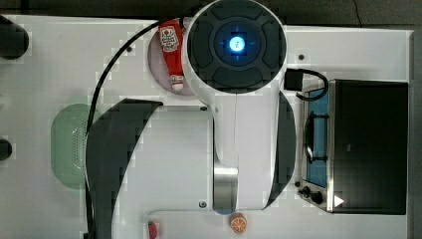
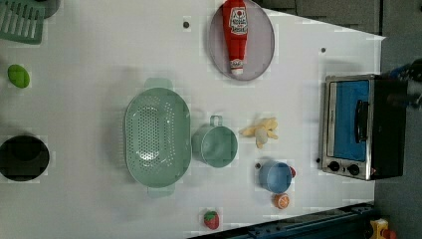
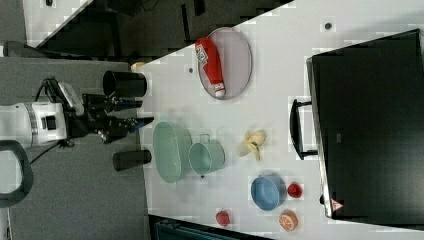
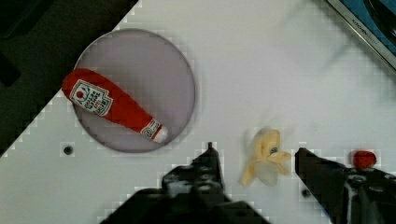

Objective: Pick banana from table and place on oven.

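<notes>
The jaws [image 4: 254,170] stand spread apart, gripping nothing; between their two dark fingers [image 4: 205,170] lies the small pale yellow-tan toy banana [image 4: 264,157], partly peeled, resting on the large flat white table [image 4: 261,74]; beyond the jaws, off to one side, a round grey plate [image 4: 161,65] carries a soft red ketchup bottle [image 4: 112,105]; the boxy black-topped toaster oven [image 3: 372,125] with its blue glass door [image 2: 351,119] stands well apart from the banana, its top bare.
</notes>
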